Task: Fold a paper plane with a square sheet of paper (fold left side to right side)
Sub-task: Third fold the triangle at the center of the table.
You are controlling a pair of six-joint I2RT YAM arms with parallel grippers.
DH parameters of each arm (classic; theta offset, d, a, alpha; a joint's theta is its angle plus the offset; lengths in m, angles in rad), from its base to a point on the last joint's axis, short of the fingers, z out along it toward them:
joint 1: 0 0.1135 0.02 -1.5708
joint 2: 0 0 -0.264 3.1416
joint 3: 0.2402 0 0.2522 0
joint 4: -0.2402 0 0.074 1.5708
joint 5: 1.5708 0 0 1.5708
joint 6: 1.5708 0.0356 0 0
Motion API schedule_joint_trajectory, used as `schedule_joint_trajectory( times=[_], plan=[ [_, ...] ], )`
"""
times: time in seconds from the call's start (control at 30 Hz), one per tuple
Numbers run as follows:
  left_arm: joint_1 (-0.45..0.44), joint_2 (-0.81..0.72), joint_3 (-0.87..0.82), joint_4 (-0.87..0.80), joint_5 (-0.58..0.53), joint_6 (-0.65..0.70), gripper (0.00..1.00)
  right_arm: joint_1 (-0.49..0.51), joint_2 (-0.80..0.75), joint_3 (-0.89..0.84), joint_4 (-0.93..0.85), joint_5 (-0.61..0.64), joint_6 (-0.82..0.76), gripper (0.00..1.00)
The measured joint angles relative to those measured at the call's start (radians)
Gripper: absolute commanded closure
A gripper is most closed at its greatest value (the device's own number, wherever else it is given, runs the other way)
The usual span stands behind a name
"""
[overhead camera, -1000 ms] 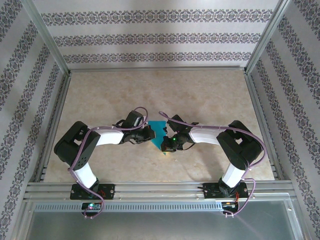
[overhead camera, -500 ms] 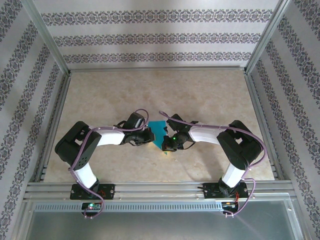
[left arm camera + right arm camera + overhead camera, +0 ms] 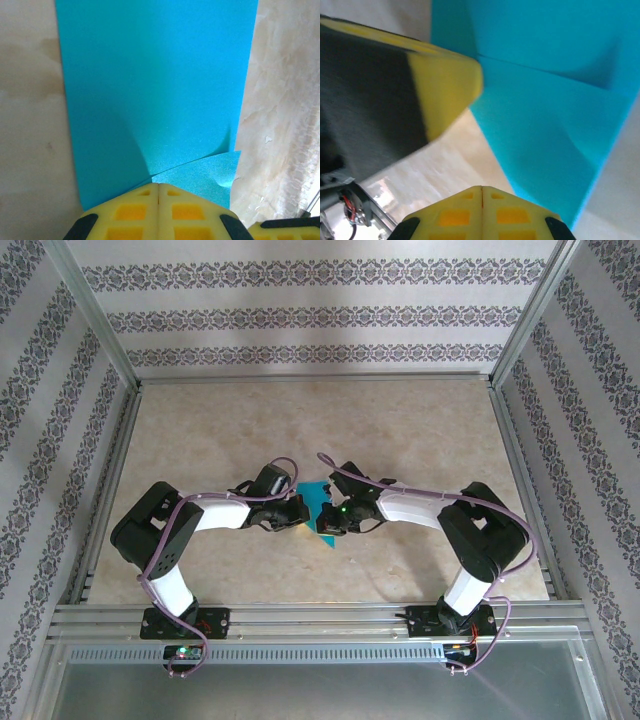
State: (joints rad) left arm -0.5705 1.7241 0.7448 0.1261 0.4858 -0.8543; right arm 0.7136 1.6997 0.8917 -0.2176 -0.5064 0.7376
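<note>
thin teal-blue folded paper sheet (image 3: 150,75) laid on beige marbled table (image 3: 420,430), left gripper (image 3: 158,186) pressed closed at its edge, right gripper (image 3: 481,189) pressed closed just beside it

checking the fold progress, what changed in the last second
The right arm slid its shut jaws left and away from the bases over the square sheet of paper, covering more of it. The left arm and its shut jaws stayed put; nothing grabbed or released.

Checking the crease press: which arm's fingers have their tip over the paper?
The left arm's fingers: shut, their tip overlaps the teal sheet of paper. The right arm's fingers, also shut, point at bare table beside the sheet's edge.
</note>
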Motion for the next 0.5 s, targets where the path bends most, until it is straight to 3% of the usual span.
schedule_joint_trajectory(
  times=[0.5],
  plan=[
    [0.0,0.0,0.0,-0.002,0.0,0.0,1.0,0.011,0.09,0.026,0.036,0.03,0.027,1.0]
  ],
)
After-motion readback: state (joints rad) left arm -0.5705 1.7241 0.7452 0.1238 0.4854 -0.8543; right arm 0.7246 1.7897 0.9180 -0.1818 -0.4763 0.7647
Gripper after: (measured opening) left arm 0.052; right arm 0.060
